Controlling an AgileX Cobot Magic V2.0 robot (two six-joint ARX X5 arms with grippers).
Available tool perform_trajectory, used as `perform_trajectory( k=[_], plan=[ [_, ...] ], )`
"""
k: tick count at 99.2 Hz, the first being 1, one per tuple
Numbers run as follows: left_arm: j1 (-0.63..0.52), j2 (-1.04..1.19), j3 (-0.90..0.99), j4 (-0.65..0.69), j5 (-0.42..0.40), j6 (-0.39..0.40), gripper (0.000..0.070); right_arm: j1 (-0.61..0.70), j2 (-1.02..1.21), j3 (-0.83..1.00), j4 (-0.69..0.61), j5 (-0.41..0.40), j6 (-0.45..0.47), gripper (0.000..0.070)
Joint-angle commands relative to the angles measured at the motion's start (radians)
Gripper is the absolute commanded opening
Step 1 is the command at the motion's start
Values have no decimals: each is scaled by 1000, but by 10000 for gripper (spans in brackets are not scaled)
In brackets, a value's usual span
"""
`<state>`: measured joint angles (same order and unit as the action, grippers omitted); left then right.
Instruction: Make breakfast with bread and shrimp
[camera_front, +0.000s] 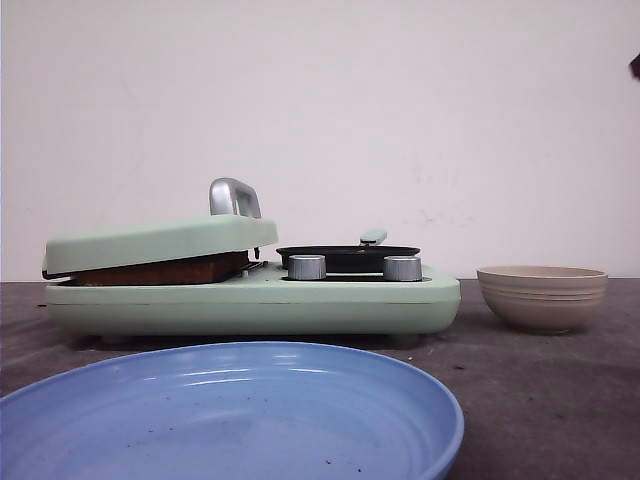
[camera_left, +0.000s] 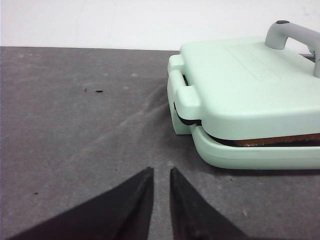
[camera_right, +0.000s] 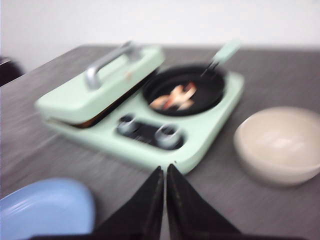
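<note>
A mint-green breakfast maker (camera_front: 260, 300) stands mid-table. Its lid (camera_front: 150, 240) lies almost shut over the bread (camera_front: 165, 270), of which only a browned edge shows; that edge also shows in the left wrist view (camera_left: 280, 141). The pinkish-orange shrimp (camera_right: 176, 96) lie in the black pan (camera_right: 182, 87) on the maker's right half. My left gripper (camera_left: 161, 170) is empty, its fingers a narrow gap apart, low over the table left of the maker. My right gripper (camera_right: 165, 168) is shut and empty, raised in front of the maker's knobs. Neither gripper shows clearly in the front view.
A blue plate (camera_front: 230, 420) lies at the table's front, also seen in the right wrist view (camera_right: 45, 207). A beige ribbed bowl (camera_front: 542, 297) stands right of the maker. The lid has a grey handle (camera_front: 232, 197). The pan's green handle (camera_front: 373, 236) points to the back.
</note>
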<state>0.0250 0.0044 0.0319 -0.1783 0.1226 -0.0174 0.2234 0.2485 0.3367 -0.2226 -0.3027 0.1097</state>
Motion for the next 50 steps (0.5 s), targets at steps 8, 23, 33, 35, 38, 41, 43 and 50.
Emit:
perform_trajectory(
  k=[8,23,33,35,38,41,43,50],
  plan=[
    [0,0,-18,-2,5,-2,0,-16,-51,-132,233,185,-158,0],
    [0,0,-18,-2,5,-2,0,-58,-143,-235,237,207,-227,0],
    [0,0,-18,-2,5,-2,0,-89,-211,-284,172,206,-229,0],
    [0,0,-18,-2,5,-2,0,-94,-224,-291,157,206,-229,0],
    [0,0,-18,-2,5,-2,0,-102,-242,-303,137,206,-229,0],
    [0,0,-18,-2,5,-2,0,-108,-248,-313,130,206,-229,0],
    [0,0,-18,-2,5,-2,0,-112,-244,-320,129,206,-229,0],
    [0,0,-18,-2,5,-2,0,-127,-245,-325,84,207,-229,0]
  ],
)
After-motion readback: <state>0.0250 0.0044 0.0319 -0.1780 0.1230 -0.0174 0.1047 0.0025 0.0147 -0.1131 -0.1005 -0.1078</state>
